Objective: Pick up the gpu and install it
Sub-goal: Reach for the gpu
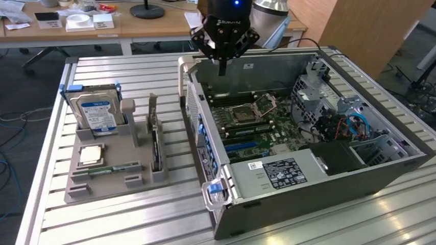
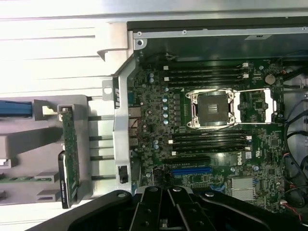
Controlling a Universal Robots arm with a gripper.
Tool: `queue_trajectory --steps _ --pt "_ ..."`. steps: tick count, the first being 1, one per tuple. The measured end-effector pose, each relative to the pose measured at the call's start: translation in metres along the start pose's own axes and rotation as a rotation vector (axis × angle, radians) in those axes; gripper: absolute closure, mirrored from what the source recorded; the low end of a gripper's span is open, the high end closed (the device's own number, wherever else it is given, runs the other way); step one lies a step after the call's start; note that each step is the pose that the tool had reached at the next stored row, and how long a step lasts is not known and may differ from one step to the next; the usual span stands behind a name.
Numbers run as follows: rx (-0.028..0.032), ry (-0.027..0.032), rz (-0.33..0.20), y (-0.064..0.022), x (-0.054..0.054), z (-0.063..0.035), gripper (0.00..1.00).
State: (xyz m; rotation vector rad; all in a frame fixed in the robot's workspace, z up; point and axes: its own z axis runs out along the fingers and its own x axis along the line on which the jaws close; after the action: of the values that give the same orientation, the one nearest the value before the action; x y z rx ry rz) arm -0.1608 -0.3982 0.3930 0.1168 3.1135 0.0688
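The gpu (image 1: pixel 155 137) stands on edge in a slot of the grey holder (image 1: pixel 119 148), on the exterior view's left, beside the open computer case (image 1: pixel 381 166). In the wrist view the gpu (image 2: pixel 70 161) is a thin green strip with a silver bracket at one end. My gripper (image 1: pixel 221 69) hangs shut and empty over the open case, above the motherboard (image 1: pixel 252 122) and well apart from the gpu. In the wrist view my gripper (image 2: pixel 168 192) is a closed black linkage at the bottom edge.
The holder also carries a silver hard drive (image 1: pixel 95 109), a processor (image 1: pixel 91 154) and a memory stick (image 1: pixel 109 168). Cables and a drive cage (image 1: pixel 340 120) fill the case's right side. All of this rests on a slatted metal table (image 1: pixel 122 219), with desks behind.
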Motion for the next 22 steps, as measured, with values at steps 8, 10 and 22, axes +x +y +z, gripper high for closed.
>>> queue_trajectory --steps 8,10,22 --pt "0.0 -0.0002 0.0 0.0001 0.02 -0.0001 0.89" --pt "0.0 -0.0001 0.0 0.0004 0.025 -0.0001 0.89" --pt "0.0 -0.0001 0.001 0.0018 0.052 0.0 0.89"
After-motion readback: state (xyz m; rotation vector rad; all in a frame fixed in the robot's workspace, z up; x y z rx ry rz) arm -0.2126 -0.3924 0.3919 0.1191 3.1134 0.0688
